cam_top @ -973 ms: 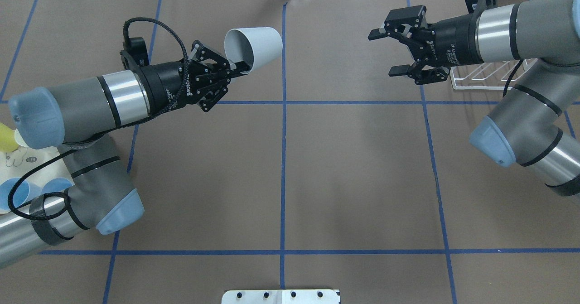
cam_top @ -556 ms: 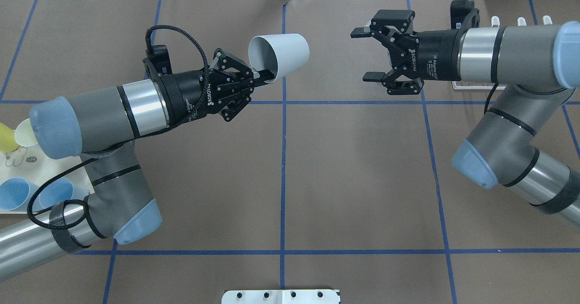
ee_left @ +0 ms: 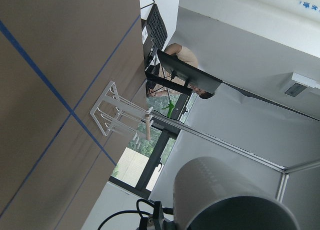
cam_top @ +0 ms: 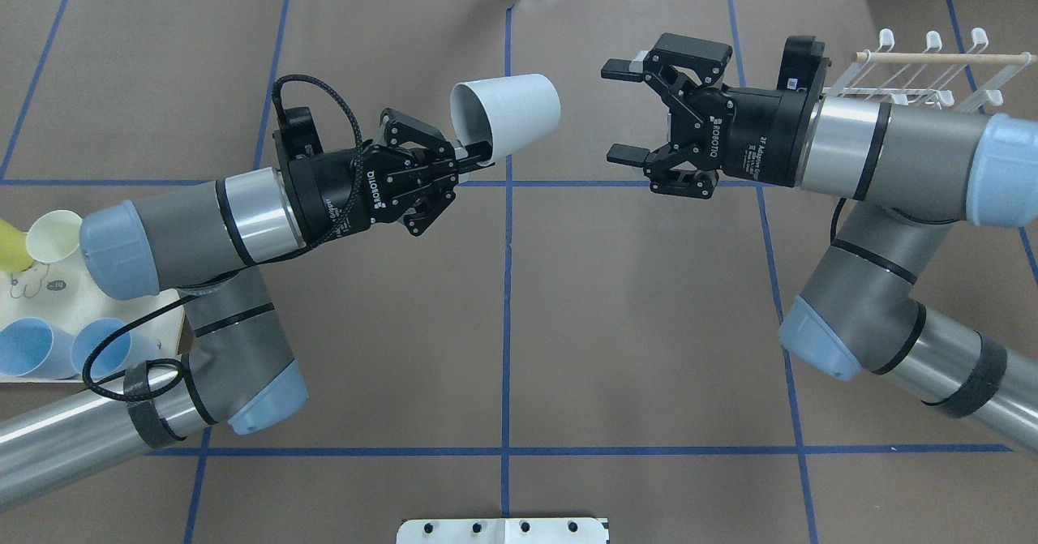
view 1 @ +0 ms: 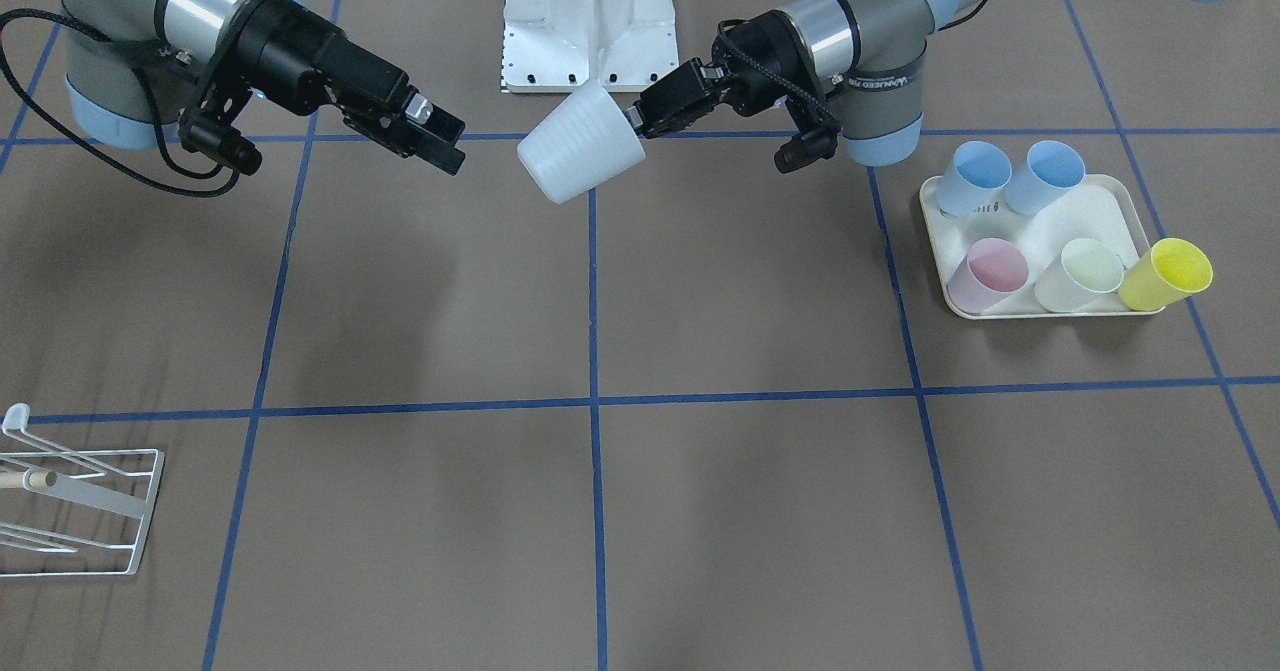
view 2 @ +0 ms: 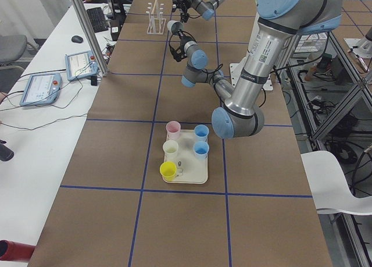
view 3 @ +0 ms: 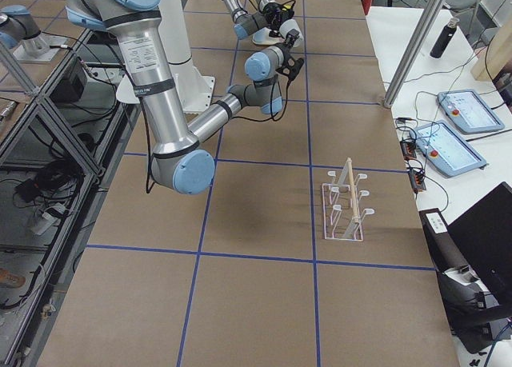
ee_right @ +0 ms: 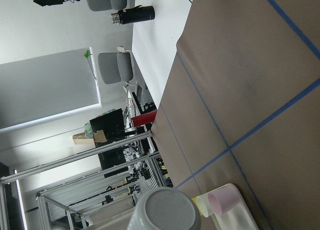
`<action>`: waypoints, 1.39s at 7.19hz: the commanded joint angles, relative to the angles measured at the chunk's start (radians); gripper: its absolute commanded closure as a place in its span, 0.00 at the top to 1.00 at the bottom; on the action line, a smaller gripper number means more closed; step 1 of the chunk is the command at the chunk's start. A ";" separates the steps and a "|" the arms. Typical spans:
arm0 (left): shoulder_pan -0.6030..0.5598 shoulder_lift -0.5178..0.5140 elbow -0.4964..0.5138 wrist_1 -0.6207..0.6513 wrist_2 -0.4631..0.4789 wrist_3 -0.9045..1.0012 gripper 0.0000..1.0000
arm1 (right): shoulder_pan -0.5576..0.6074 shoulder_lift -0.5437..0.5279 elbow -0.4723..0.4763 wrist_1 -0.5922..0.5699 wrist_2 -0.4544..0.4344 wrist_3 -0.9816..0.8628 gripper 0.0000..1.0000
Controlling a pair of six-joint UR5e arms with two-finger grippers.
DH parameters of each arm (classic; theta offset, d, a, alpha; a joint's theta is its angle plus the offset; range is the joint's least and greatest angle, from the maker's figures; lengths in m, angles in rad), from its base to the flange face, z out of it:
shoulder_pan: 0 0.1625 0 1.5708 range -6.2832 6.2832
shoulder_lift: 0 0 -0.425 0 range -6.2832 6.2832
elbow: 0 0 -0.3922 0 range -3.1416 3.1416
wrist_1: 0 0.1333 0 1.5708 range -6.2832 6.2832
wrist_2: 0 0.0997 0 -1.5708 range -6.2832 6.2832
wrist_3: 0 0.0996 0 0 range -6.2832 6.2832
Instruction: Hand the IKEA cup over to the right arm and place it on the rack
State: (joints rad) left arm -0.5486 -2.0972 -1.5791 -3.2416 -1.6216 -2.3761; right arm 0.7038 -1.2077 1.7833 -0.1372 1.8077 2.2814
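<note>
Overhead exterior: right arm [cam_top: 924,155] now nearer cup [cam_top: 515,114]

The cup [cam_top: 511,114] is matt plastic, faintly ribbed. At two o'clock on the matt paper cover [cam_top: 649,325], the rack [cam_top: 885,39] is white wire with a wooden dowel [cam_top: 973,56].

The cup [cam_top: 511,114] in the upper middle is white with faint rings around it. The left gripper [cam_top: 486,153] and right gripper [cam_top: 619,111] are black. The left arm [cam_top: 170,232] and right arm [cam_top: 924,151] are grey with shiny silver bands and pale blue caps. The table [cam_top: 632,301] is brown with a grid of blue lines [cam_top: 507,284]. The rack [cam_top: 885,39] at the upper right is white, with a pale wood bar [cam_top: 941,57]. The tray [view 1: 1075,216] is cream. On it are 2 blue cups [view 1: 975,176] [view 1: 1050,173], 1 pink cup [view 1: 990,273], 1 pale green cup [view 1: 1085,273] and 1 yellow cup [view 1: 1165,273].
</note>
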 commanded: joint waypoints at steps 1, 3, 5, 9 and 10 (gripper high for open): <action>0.004 -0.032 0.007 -0.013 0.000 -0.037 0.00 | -0.026 0.028 -0.011 0.021 -0.020 0.006 0.99; 0.022 -0.046 0.008 -0.013 0.000 -0.038 0.00 | -0.033 0.036 -0.012 0.024 -0.045 0.018 0.99; 0.045 -0.049 0.004 -0.015 0.000 -0.038 0.00 | -0.038 0.037 -0.013 0.024 -0.060 0.020 0.99; 0.059 -0.056 -0.004 -0.017 0.000 -0.038 0.00 | -0.050 0.039 -0.013 0.025 -0.065 0.023 0.74; 0.059 -0.061 -0.002 -0.017 0.000 -0.038 0.09 | -0.052 0.037 -0.013 0.034 -0.068 0.033 0.39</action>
State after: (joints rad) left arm -0.4906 -2.1542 -1.5822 -3.2582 -1.6214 -2.4145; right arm 0.6550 -1.1694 1.7702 -0.1099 1.7419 2.3062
